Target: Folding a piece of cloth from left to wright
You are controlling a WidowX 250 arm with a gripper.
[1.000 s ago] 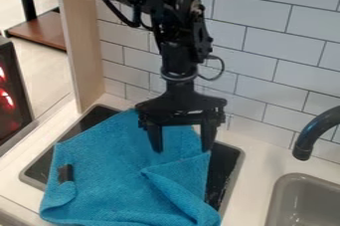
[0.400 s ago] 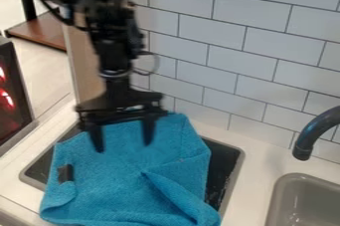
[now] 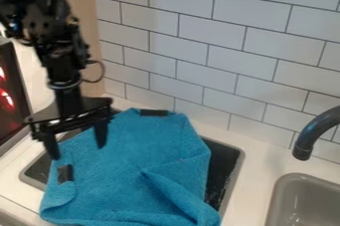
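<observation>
The gripper [image 3: 78,151] hangs at the left of the camera view, open, its two fingers apart with nothing between them, over the upper left edge of the cloth. The blue cloth [image 3: 126,163] lies over a dark recessed basin, with a dark patch near its left edge and another at its top edge. At its lower right the cloth is bunched, with a diagonal fold running toward the bottom corner.
Dark basin [image 3: 224,159] shows around the cloth. To the right stand a black faucet [image 3: 317,129] and a grey sink [image 3: 282,195]. A white tiled wall [image 3: 219,31] rises behind, with a wooden panel [image 3: 85,36] at the left.
The gripper has moved left across the cloth, from above its upper right part to its left edge, uncovering the dark patch at the top. The cloth looks unmoved.
</observation>
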